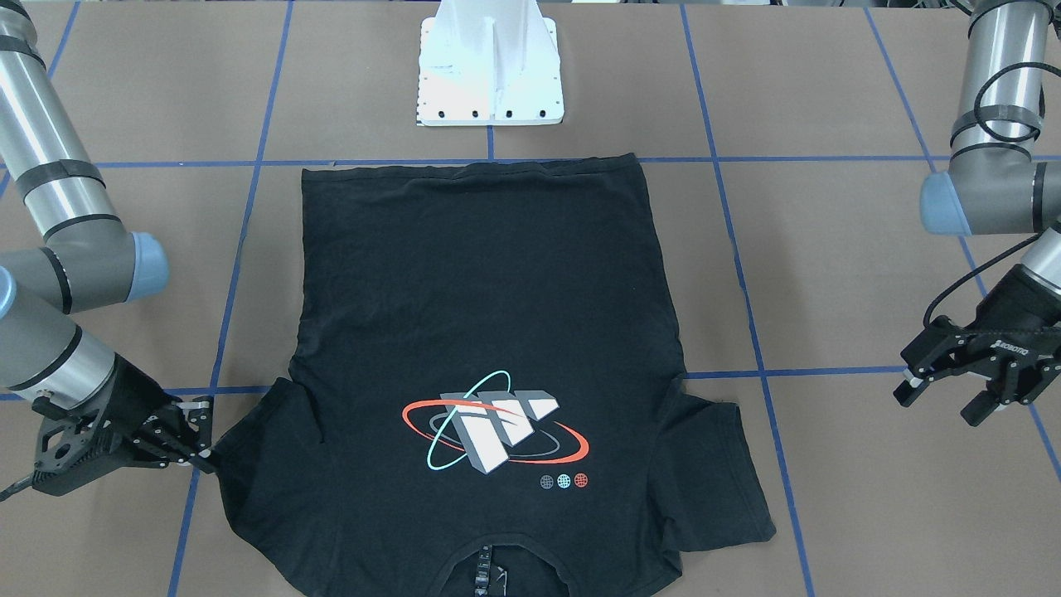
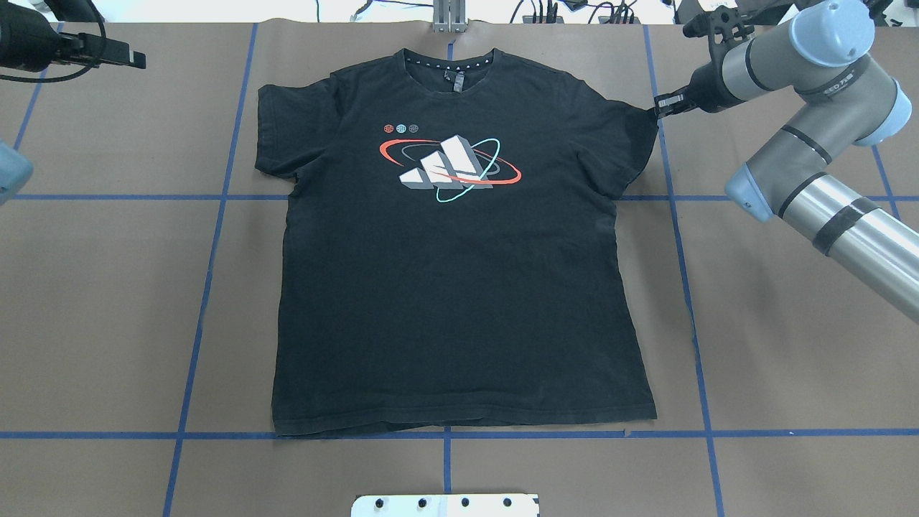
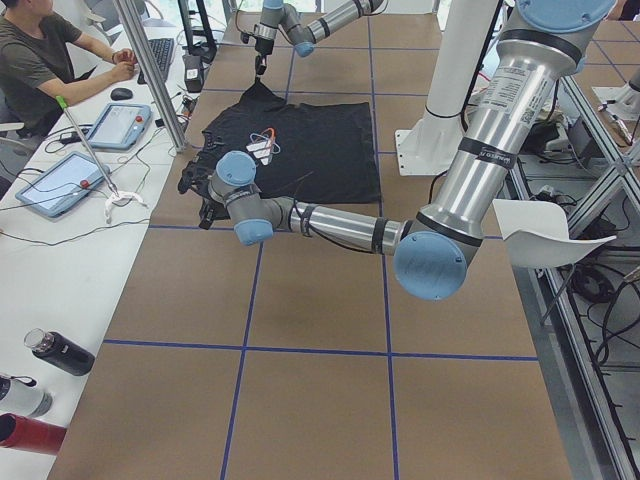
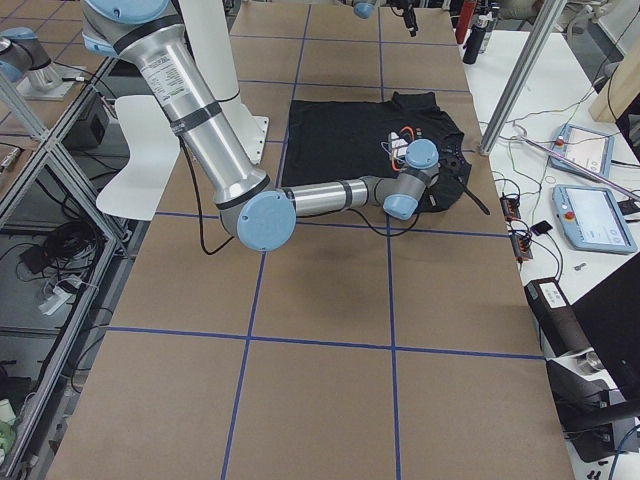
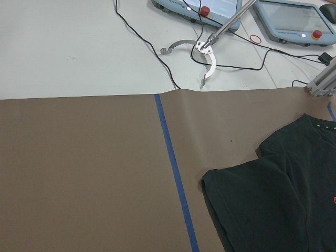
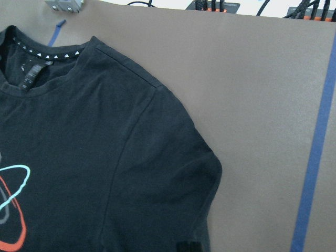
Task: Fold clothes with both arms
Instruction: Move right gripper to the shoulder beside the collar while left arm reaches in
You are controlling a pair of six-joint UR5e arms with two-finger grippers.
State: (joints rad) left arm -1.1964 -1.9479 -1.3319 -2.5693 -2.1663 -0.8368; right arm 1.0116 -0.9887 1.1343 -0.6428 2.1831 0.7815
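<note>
T-shirt [image 2: 459, 301] lying flat, one sleeve being pinched

The black shirt is lying spread out, front up, in the middle of the brown table [image 2: 108, 287], which blue tape lines [image 2: 215, 237] are dividing into squares. Its logo [image 2: 449, 165], a white-grey block shape ringed by red and cyan ellipses, is facing upward on the chest. The collar [image 2: 449, 61] is pointing away from the robot and the hem [image 2: 459, 427] is running along a tape line just in front of the white base [image 1: 491, 75]. Both sleeves are lying out to the sides, with light wrinkles showing around the armpits.

The right gripper [image 1: 201, 456] is sitting low at the outer tip of the shirt's right sleeve [image 2: 632, 143]. Its fingers are drawn together on the cloth, and that corner is being pulled out to a point. In the side view from the robot's left, the sleeve tip is rising slightly toward the fingers.

The left gripper [image 1: 941, 398] is hanging with its fingers spread apart and holding nothing. It is hovering over bare table, well apart from the left sleeve [image 2: 276, 136]. The left wrist camera is looking down on that sleeve's edge and a tape line beside it.

A person [image 3: 40, 60] is sitting at the side desk beyond the table's far edge.
</note>
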